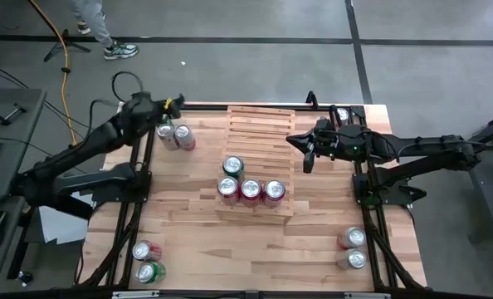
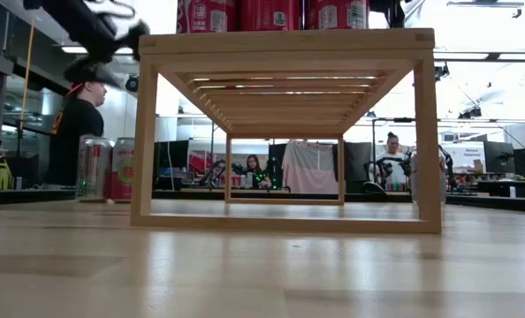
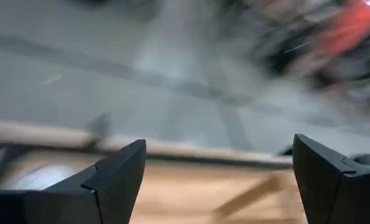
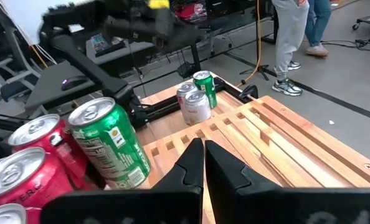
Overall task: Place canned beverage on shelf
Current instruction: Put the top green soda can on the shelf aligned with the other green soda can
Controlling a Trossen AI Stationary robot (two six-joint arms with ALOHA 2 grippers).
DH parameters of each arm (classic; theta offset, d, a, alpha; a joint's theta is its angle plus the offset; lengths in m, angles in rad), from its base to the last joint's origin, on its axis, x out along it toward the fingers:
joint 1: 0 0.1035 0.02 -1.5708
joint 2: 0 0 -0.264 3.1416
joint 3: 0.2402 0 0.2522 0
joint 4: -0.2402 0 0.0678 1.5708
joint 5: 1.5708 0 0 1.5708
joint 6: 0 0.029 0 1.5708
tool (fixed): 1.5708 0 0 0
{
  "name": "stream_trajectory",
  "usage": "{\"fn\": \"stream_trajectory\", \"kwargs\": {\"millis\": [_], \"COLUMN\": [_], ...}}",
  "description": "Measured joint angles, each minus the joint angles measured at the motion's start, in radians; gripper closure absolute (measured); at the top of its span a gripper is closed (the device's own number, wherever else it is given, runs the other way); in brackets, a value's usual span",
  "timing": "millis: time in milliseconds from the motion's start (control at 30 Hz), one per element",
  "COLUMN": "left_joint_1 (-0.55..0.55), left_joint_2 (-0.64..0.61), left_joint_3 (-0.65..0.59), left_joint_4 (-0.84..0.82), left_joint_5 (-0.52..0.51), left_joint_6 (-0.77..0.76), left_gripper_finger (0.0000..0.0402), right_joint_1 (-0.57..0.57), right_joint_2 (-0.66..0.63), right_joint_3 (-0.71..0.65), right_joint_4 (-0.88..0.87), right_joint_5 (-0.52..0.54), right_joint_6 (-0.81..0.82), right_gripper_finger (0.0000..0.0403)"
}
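Note:
The pale-wood slatted shelf [image 1: 259, 158] stands mid-table. A green can [image 1: 232, 167] and three red cans [image 1: 251, 190] stand upright on its near tiers; they also show in the right wrist view [image 4: 110, 146]. My right gripper [image 1: 307, 159] is shut and empty above the shelf's right side [image 4: 203, 162]. My left gripper [image 1: 170, 106] is open and empty [image 3: 216, 180], raised near the table's far left corner, beside three cans [image 1: 173, 134] that stand upright on the tabletop [image 2: 103, 166].
Two cans [image 1: 147, 261] stand at the near left corner, two [image 1: 353, 249] at the near right, and one [image 1: 340, 115] at the far right. A person's legs [image 4: 291, 37] show on the floor beyond the far edge. Bare tabletop [image 1: 188, 241] lies in front of the shelf.

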Motion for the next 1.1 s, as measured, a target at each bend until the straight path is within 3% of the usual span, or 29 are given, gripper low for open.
{"fn": "stream_trajectory", "kwargs": {"millis": [167,400,633,1100], "left_joint_1": [0.135,0.203,0.239,0.273], "left_joint_2": [0.184,0.394,0.447,0.578], "left_joint_3": [0.155,0.198,0.200,0.199], "left_joint_4": [-0.311,-0.460,-0.472,-0.465], "left_joint_5": [0.080,-0.055,-0.176,-0.066], "left_joint_6": [0.038,-0.041,-0.270,-0.318], "left_gripper_finger": [0.0099,0.0099,0.0099,0.0099], "right_joint_1": [-0.035,-0.065,-0.065,-0.065], "right_joint_2": [0.005,0.015,0.020,0.021], "right_joint_3": [0.000,0.000,0.000,0.000], "right_joint_4": [0.000,-0.001,0.002,-0.067], "right_joint_5": [0.002,0.001,-0.002,-0.001], "right_joint_6": [0.000,0.003,0.002,0.000], "right_gripper_finger": [0.0402,0.0402,0.0402,0.0402]}}
